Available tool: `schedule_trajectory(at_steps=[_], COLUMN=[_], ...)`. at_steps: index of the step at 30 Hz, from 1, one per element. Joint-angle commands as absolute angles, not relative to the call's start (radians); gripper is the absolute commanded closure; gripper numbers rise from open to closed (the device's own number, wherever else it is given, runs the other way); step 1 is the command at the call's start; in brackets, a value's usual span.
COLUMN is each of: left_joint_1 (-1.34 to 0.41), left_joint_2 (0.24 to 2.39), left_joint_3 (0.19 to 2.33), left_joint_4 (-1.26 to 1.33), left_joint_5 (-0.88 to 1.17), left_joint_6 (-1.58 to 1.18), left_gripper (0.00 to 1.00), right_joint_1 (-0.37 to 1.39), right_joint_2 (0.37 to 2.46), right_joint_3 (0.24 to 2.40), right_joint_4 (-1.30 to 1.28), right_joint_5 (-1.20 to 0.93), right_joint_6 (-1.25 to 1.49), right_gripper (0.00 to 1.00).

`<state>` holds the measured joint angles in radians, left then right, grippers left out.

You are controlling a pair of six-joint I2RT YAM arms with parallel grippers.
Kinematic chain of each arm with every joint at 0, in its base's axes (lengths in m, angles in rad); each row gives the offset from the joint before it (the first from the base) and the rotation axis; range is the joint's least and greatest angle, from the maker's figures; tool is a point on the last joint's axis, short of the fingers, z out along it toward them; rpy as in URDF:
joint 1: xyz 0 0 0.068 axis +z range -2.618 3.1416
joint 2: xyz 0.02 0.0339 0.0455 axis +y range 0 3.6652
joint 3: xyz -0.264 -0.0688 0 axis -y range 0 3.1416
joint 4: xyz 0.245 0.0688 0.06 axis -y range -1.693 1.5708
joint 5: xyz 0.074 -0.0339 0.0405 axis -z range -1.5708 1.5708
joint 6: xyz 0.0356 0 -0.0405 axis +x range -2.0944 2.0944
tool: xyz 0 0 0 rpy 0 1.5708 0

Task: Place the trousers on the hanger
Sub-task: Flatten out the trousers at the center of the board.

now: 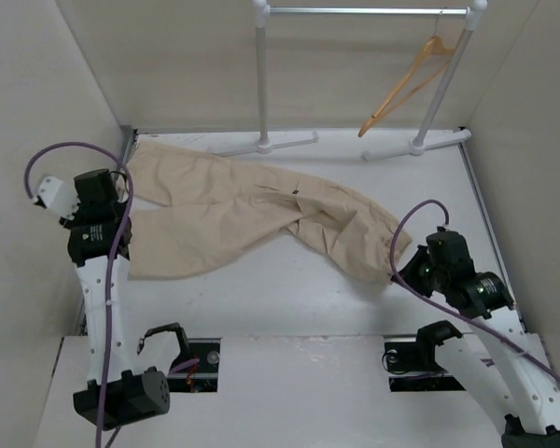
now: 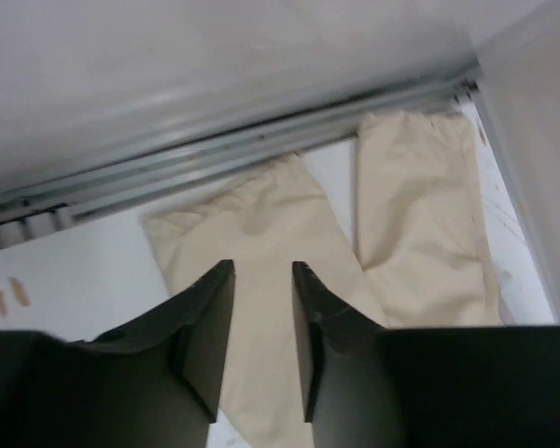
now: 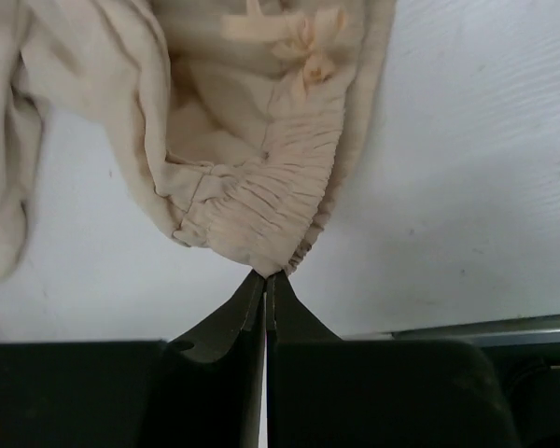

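Observation:
The beige trousers [image 1: 243, 210] lie spread across the white table, legs to the left and elastic waistband to the right. My left gripper [image 1: 105, 216] hovers over the leg ends at the far left. In the left wrist view the left gripper [image 2: 261, 273] stands partly open above one trouser leg [image 2: 261, 210], with nothing between the fingers. My right gripper [image 1: 399, 271] is at the waistband. In the right wrist view the right gripper [image 3: 265, 276] is shut, pinching the gathered waistband edge [image 3: 261, 210] at its tips. The light-orange wooden hanger [image 1: 406, 82] hangs by its hook from the rail at the back right.
A white-and-metal garment rail [image 1: 364, 11] stands at the back, with its feet [image 1: 280, 145] on the table just beyond the trousers. Enclosure walls close in on the left, right and back. A metal track [image 2: 261, 140] runs along the wall by the leg ends.

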<state>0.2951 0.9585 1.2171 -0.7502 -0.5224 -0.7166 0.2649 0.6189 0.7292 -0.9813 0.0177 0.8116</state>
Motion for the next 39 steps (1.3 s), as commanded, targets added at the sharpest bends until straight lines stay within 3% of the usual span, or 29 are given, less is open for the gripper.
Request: schedule_trajectory(at_steps=[1,7,13,17,29,39], left_joint_1=[0.188,0.047,-0.002,-0.053,0.074,0.317], left_joint_2=[0.995,1.227,1.549,1.66,1.684,1.779], left_joint_3=[1.111,1.097,1.253,1.287,1.218,1.252], left_joint_4=[-0.648,-0.514,-0.459,-0.462,-0.378,-0.37], left_joint_5=[-0.387,-0.293,-0.177,-0.21,-0.362,-0.262], left_joint_6=[-0.707,-0.669,-0.632,-0.643,-0.687,-0.715], left_gripper=[0.68,0.5,0.48,0.5,0.49,0.5], right_joint_1=[0.321,0.347,0.325,0.26,0.246,0.213], right_joint_2=[0.53,0.614,0.681,0.744,0.818,0.804], right_joint_3=[0.689,0.784,0.838,0.857,0.902,0.856], right_joint_4=[-1.06,-1.085,-1.06,-0.95,-0.841,-0.827], right_joint_5=[-0.013,0.095,0.235,0.223,0.209,0.153], right_joint_6=[0.816,0.822,0.697,0.672,0.67,0.661], right_gripper=[0.96,0.99,0.98,0.98,0.98,0.98])
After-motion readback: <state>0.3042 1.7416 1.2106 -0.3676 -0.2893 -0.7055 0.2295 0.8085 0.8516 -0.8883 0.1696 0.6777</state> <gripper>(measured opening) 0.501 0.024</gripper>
